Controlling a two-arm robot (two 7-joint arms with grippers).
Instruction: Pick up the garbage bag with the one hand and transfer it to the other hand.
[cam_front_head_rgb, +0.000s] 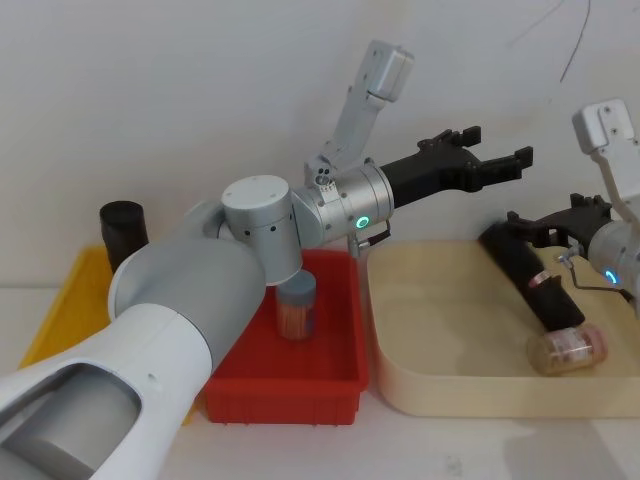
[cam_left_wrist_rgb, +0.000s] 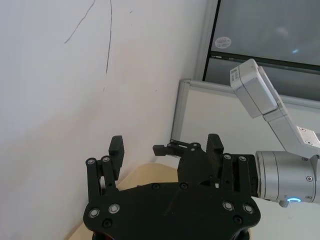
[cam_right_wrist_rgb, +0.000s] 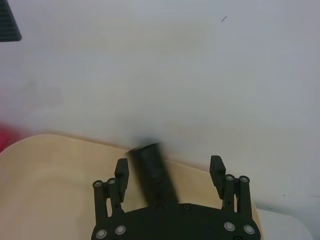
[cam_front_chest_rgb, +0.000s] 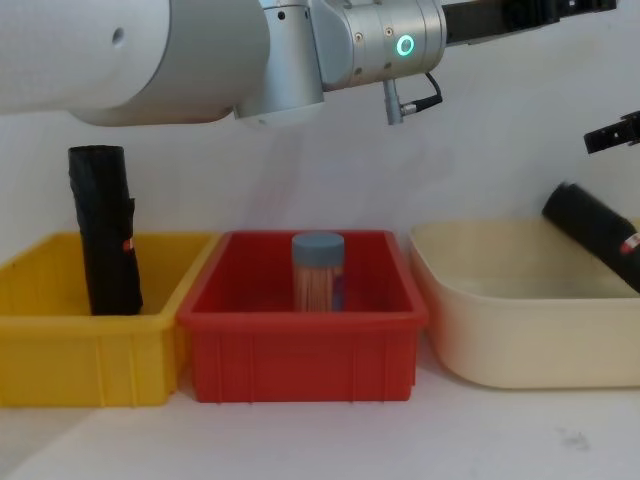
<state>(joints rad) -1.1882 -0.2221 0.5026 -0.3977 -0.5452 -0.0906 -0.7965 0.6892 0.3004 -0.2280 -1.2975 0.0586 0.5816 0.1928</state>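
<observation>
The garbage bag (cam_front_head_rgb: 527, 272), a black roll with a white-and-red label band, lies aslant in the beige tray (cam_front_head_rgb: 440, 385); it also shows from the side as the garbage bag (cam_front_chest_rgb: 592, 226). My right gripper (cam_front_head_rgb: 545, 225), on the blue-lit arm, is open and straddles the bag's upper end. In the right wrist view the bag (cam_right_wrist_rgb: 154, 172) sits between the spread fingers of the right gripper (cam_right_wrist_rgb: 169, 170), with gaps on both sides. My left gripper (cam_front_head_rgb: 497, 146), on the green-lit arm, hangs open and empty in the air above the tray's far side; it is also seen as the left gripper (cam_left_wrist_rgb: 166, 147).
A clear jar (cam_front_head_rgb: 568, 348) lies on its side at the bag's lower end. A red bin (cam_front_head_rgb: 300, 390) holds an upright jar of sticks (cam_front_head_rgb: 297, 308). A yellow bin (cam_front_chest_rgb: 60, 330) at the left holds another black roll (cam_front_chest_rgb: 105, 230) standing upright.
</observation>
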